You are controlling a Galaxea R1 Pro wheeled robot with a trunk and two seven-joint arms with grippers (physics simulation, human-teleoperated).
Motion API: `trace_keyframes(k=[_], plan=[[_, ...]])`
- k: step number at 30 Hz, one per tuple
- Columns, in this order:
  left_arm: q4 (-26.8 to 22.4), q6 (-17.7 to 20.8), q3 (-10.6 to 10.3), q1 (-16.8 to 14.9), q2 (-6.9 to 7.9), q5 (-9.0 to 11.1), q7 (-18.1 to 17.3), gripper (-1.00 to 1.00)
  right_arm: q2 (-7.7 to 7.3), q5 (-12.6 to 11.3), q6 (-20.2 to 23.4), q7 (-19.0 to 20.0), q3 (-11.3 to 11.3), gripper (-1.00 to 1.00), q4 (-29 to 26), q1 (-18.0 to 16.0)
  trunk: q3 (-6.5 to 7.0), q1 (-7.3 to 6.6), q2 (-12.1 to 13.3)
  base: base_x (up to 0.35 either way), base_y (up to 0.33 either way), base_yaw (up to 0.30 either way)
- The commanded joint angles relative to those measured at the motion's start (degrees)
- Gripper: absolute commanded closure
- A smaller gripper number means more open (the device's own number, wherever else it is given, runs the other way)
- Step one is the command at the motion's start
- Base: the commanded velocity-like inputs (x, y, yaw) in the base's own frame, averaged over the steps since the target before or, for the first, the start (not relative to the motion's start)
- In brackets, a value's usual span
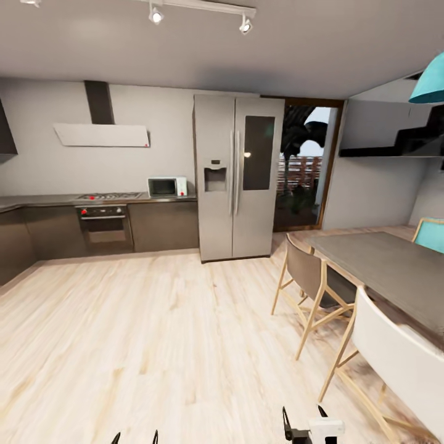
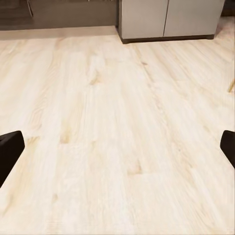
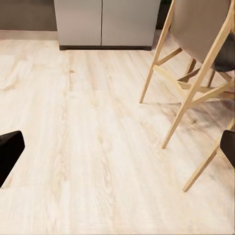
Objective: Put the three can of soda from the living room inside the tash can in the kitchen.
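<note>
1. So the robot's standing in the kitchen [image 1: 105, 216], with pale floor [image 1: 154, 339] ahead.
2. Left pincer [image 2: 117, 147] and right pincer [image 3: 117, 147] both spread wide, carrying nothing.
3. No cans or bin around, so I'd say the job's barely started.

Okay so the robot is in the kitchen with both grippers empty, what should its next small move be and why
Probably turn the base away to head for the living room. Both the left gripper and the right gripper are open with only pale wood floor between their fingers, so no can is carried. Ahead stand the fridge, oven and dining table; no soda cans or bin are in sight here.
</note>
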Motion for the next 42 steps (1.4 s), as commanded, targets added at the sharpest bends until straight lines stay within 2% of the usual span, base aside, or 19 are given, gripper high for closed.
trace_keyframes(k=[1, 42], plan=[[0.0, 0.0, 0.0, 0.0, 0.0, 0.0, 0.0, -1.0, 0.0, 0.0, 0.0, 0.0, 0.0, -1.0, 0.0, 0.0, 0.03, 0.0, 0.0, 0.0, 0.0, -0.253], [0.0, 0.0, 0.0, 0.0, -0.01, 0.0, 0.0, -1.0, 0.0, 0.0, 0.0, 0.0, 0.0, -1.0, 0.9, 0.0, 1.29, 0.0, 0.0, 0.0, 0.0, -0.253]])
